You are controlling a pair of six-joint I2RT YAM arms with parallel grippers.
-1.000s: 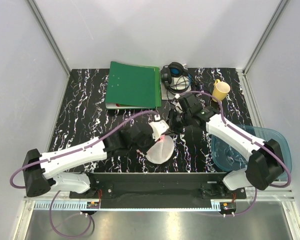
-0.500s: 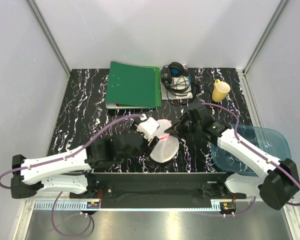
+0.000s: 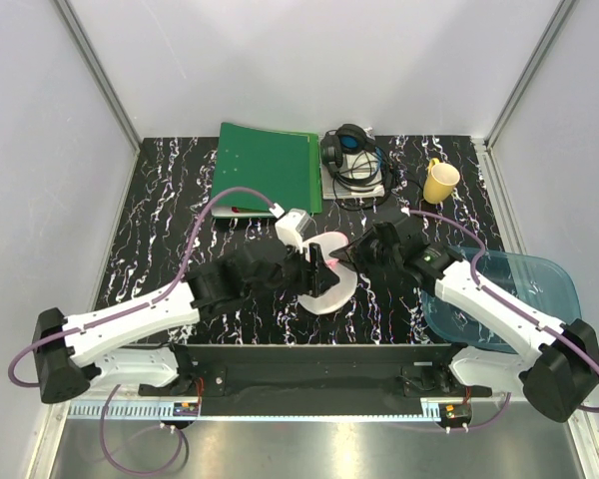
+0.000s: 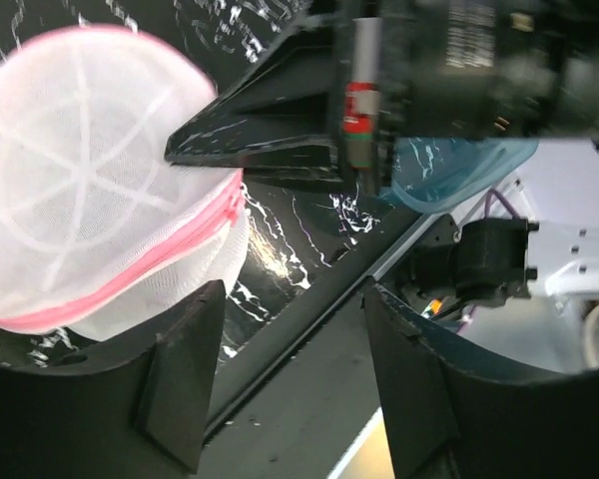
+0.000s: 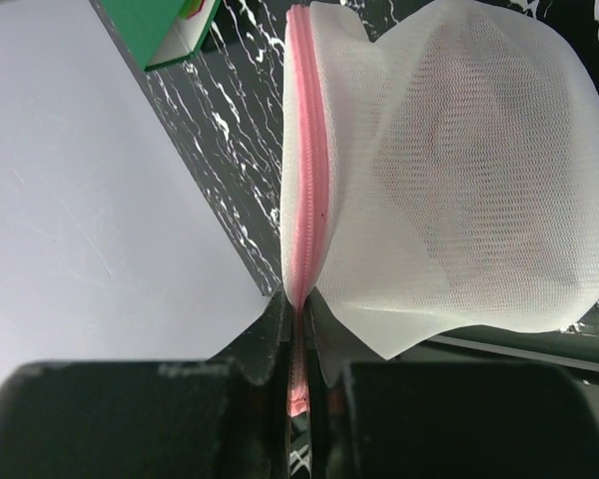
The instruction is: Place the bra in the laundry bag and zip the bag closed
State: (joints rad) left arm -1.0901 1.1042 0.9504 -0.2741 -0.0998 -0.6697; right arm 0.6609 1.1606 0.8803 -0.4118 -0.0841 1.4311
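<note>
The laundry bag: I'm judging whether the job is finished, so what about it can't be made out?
The bra: unconfirmed; right wrist view shows only a faint pinkish shade through the laundry bag mesh.
Zip: near end hidden inside the shut right pincer; in top view too small, partly under the left pincer.

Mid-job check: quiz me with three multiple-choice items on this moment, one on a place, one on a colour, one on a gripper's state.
1. The laundry bag is:
A. between the left gripper and the right gripper
B. at the table's far left corner
C. off the table

2. Its zip edge is:
A. blue
B. yellow
C. pink

3. The right gripper is:
A. wide open
B. shut on the zip edge
C. out of view

Key:
1 A, the top view shows the bag between both grippers.
2 C, the right wrist view shows a pink strip.
3 B, its fingers pinch that strip.
</note>
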